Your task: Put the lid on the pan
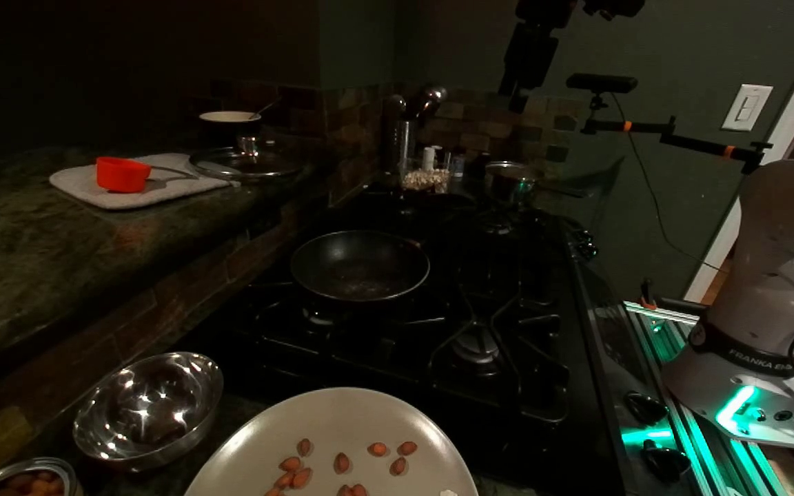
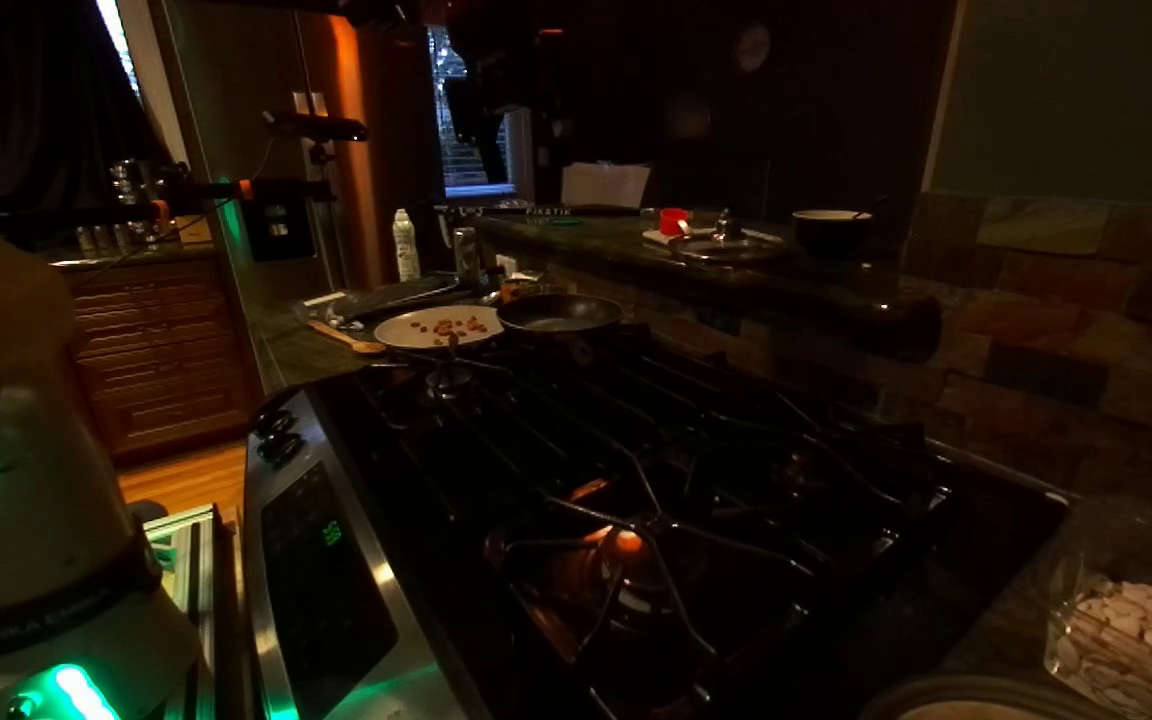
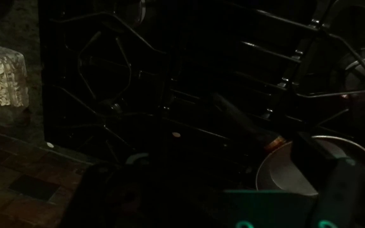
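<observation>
The pan (image 1: 360, 270), dark with a shiny rim, sits uncovered on a stove burner. It also shows in an exterior view (image 2: 561, 314) and, partly hidden by a finger, in the wrist view (image 3: 285, 172). The lid (image 1: 245, 165), round with a metallic central knob, lies on the raised counter, knob up, beside a light mat. It also shows in an exterior view (image 2: 726, 247) and is out of the wrist view. My gripper (image 1: 517, 103) hangs high above the stove, apart from both. In the dark wrist view its fingers (image 3: 217, 155) stand wide apart with nothing between them.
A red measuring cup (image 1: 123, 174) rests on the mat (image 1: 118, 198). A dark bowl (image 1: 229, 118) stands behind the lid. A steel bowl (image 1: 149, 406) and a plate of almonds (image 1: 342, 413) are near the pan. A saucepan (image 1: 509, 182) and a nut container (image 1: 426, 180) stand at the far end.
</observation>
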Robot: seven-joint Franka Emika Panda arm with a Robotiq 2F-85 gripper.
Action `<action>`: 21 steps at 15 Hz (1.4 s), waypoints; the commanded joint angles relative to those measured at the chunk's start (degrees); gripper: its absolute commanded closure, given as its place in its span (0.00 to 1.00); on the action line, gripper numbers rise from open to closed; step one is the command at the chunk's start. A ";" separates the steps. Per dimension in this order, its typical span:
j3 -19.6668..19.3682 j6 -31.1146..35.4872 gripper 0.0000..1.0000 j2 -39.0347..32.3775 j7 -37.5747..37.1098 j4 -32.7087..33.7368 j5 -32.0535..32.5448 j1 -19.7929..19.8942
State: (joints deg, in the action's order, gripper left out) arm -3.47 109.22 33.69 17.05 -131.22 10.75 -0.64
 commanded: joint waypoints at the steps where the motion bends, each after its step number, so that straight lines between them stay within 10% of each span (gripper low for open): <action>1: 0.40 1.80 0.00 -10.04 1.73 7.69 -0.54 -2.17; 21: 6.06 3.34 0.00 -55.73 7.64 59.13 -13.26 -0.21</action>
State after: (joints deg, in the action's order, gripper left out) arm 1.03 113.53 -15.52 23.60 -80.67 1.35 -2.93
